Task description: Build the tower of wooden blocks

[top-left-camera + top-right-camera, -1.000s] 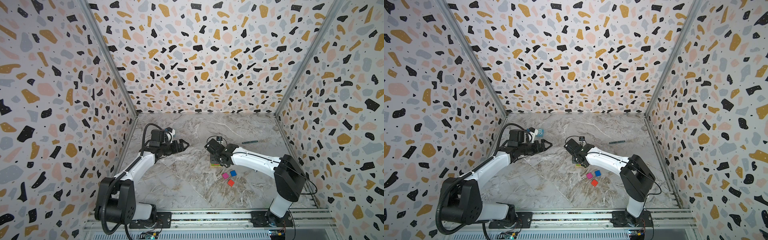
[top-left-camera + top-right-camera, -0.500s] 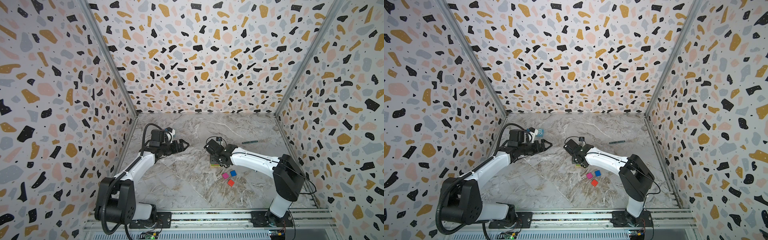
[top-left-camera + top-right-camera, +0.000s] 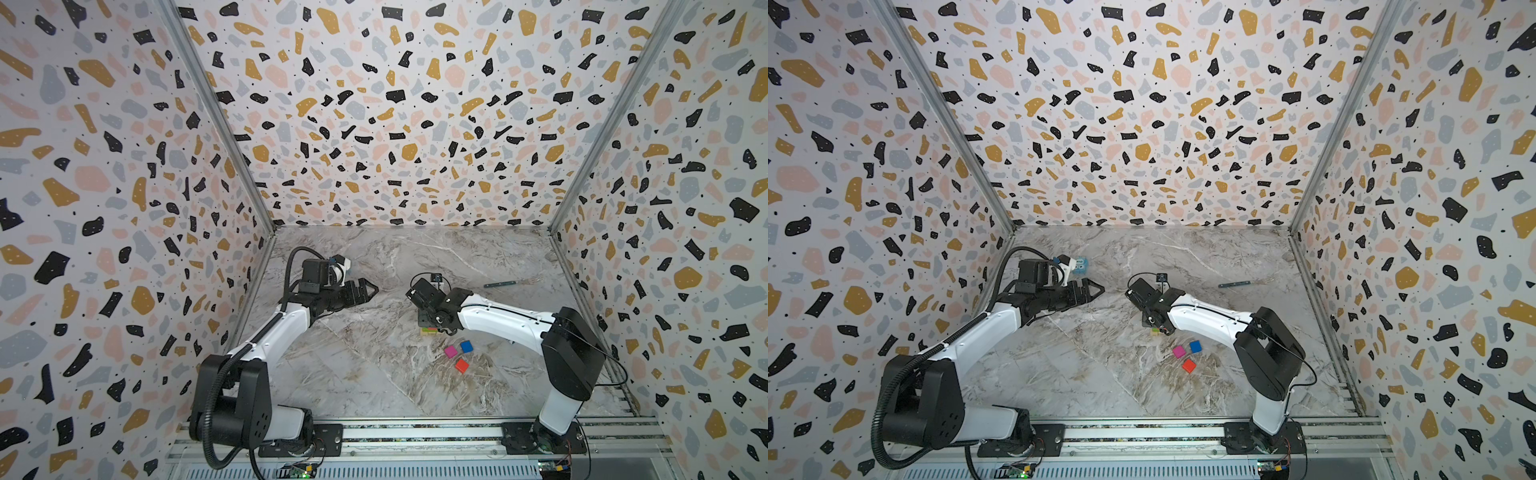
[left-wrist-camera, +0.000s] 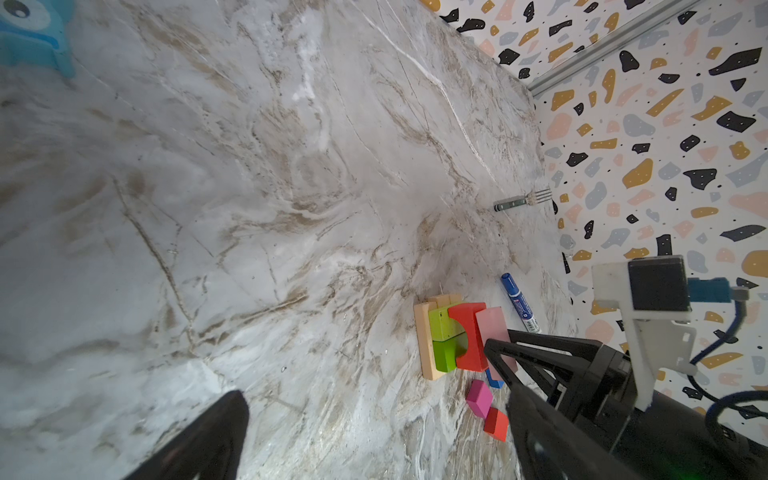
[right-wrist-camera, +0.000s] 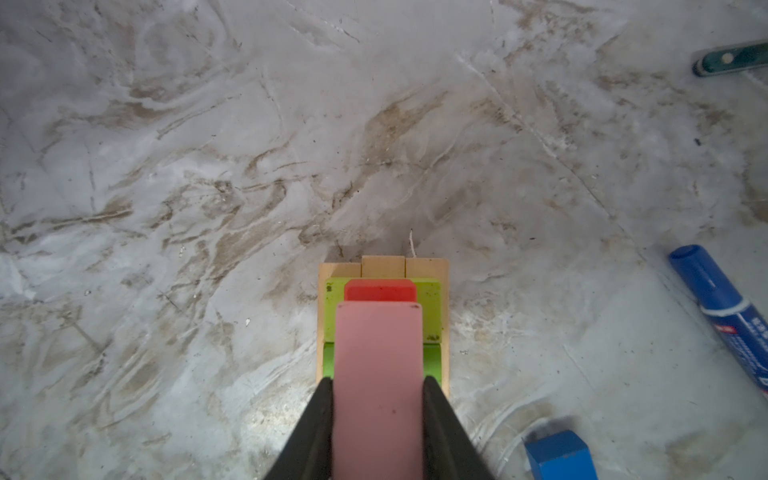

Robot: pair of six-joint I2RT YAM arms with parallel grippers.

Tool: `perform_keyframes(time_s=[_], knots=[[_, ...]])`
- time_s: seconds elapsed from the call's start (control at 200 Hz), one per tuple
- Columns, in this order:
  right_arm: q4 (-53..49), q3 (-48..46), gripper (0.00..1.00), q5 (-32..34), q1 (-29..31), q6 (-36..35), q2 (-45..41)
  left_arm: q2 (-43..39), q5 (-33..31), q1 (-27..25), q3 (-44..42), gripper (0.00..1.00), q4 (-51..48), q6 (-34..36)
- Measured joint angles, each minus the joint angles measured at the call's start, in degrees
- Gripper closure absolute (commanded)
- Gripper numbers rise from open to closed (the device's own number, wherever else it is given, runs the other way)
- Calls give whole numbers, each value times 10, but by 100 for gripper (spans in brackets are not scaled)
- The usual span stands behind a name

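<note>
A pale pink oblong wooden block [image 5: 376, 345] is pinched by its long sides in the right end effector [image 5: 378, 382] and is held directly over the part-built tower [image 3: 428, 331], which stands near the middle of the surface [image 3: 374, 395]. The tower is made up of a tan wooden base [image 5: 382, 266], a lime-green layer [image 5: 430, 307] and a red wooden block [image 5: 380, 290]. Whether the pink block already rests on the red one cannot be told. The left end effector [image 3: 365, 291] is spread wide and empty, well apart at about ten o'clock from the tower.

The main risk is judged to be a poor release: if the pink block is let go while tilted or off centre, it may be tipped off the red block. If the fingers [image 5: 320, 415] are dragged sideways as they are opened, the red block and the two green pieces beneath may be shoved apart. The magenta wooden cube [image 3: 450, 352], blue wooden cube [image 3: 466, 346] and orange-red wooden cube [image 3: 461, 365], lying at about five o'clock from the tower, could be scattered by a low retreat of the arm.
</note>
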Motion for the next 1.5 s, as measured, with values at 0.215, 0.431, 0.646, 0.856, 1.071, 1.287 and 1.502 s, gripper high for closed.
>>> perform_keyframes(time_s=[0.215, 0.431, 0.646, 0.856, 1.071, 1.287, 1.502], knots=[[1, 0, 75, 1, 0, 0, 2, 0, 0, 0, 0, 2, 0, 0], [4, 0, 75, 1, 0, 0, 2, 0, 0, 0, 0, 2, 0, 0], [4, 0, 75, 1, 0, 0, 3, 0, 0, 0, 0, 2, 0, 0], [7, 0, 75, 1, 0, -3, 3, 0, 0, 0, 0, 2, 0, 0], [13, 0, 75, 1, 0, -8, 4, 0, 0, 0, 0, 2, 0, 0], [15, 0, 75, 1, 0, -12, 4, 0, 0, 0, 0, 2, 0, 0], [15, 0, 75, 3, 0, -16, 4, 0, 0, 0, 0, 2, 0, 0]])
